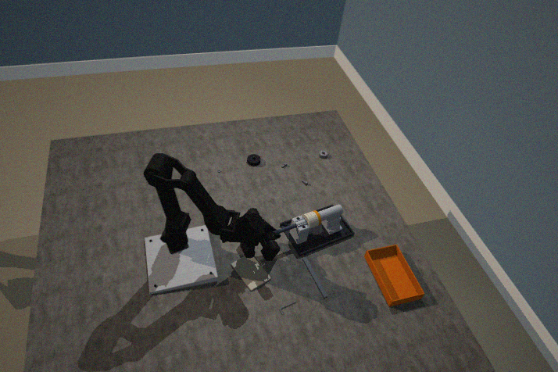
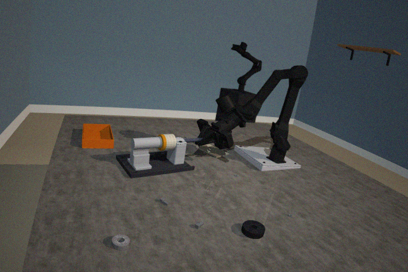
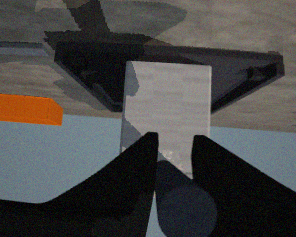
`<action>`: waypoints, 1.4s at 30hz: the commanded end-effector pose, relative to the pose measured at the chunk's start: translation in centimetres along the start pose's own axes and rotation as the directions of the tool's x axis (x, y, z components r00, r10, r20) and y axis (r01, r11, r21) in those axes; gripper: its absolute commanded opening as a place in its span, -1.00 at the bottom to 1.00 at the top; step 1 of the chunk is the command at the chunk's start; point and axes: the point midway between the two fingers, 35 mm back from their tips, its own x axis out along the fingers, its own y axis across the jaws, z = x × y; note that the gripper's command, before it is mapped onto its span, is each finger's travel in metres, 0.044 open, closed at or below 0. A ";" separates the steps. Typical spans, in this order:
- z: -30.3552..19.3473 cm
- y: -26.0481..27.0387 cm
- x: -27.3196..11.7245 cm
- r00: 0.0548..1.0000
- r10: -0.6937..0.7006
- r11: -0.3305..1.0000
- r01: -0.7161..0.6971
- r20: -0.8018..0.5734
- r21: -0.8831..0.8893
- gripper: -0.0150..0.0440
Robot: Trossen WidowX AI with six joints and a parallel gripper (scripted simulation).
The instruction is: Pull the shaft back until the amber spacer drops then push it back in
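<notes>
My gripper (image 1: 274,235) (image 2: 201,140) (image 3: 175,143) is shut on the dark blue shaft (image 1: 287,228) (image 2: 192,140) (image 3: 186,209), whose outer end sticks out between the fingers in the wrist view. The shaft enters the near white support (image 1: 303,235) (image 2: 178,154) (image 3: 167,94). The amber spacer (image 1: 319,217) (image 2: 163,142) is up against the big white housing block (image 1: 332,211) (image 2: 146,143). Cream spacers (image 1: 309,218) (image 2: 170,141) sit between it and the near support. The shaft inside the spacers is hidden.
The supports stand on a dark base (image 1: 326,243) (image 2: 161,172) (image 3: 245,56). An orange bin (image 1: 398,277) (image 2: 97,142) (image 3: 22,109) stands beyond it. A grey bar (image 1: 315,279) and a hex key (image 1: 287,306) lie nearby. A black ring (image 1: 253,160) (image 2: 253,230) and a grey ring (image 1: 323,154) (image 2: 120,242) lie farther off.
</notes>
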 end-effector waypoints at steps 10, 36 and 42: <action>0.1 0.0 -0.2 1.000 -0.001 1.000 0.001 0.000 -0.005 -0.49; 0.2 0.0 -0.4 1.000 -0.001 1.000 0.001 0.001 -0.005 -0.49; 0.3 0.0 -0.5 1.000 -0.001 1.000 0.001 0.001 -0.005 -0.49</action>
